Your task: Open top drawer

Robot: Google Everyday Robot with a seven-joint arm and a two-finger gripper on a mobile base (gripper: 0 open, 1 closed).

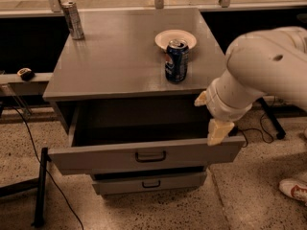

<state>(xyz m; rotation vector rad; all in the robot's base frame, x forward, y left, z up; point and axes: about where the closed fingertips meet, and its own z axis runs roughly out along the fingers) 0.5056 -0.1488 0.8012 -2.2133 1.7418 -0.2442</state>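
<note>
Gripper (210,115) — right end, top drawer (144,155)

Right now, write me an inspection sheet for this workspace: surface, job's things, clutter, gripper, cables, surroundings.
Surface: grey cabinet top, flat, carrying three things.
Job's things: top drawer pulled well out, black handle at its centre.
Clutter: blue can upright near the front edge; white plate just behind it; silver can at the back left corner.
Gripper: gripper at the drawer's right end, over the front panel's top edge; contact unclear.
Cables: black cable across the floor at left; another at right, below the arm.
Surroundings: speckled floor; lower drawer slightly out; shoe at bottom right.
</note>
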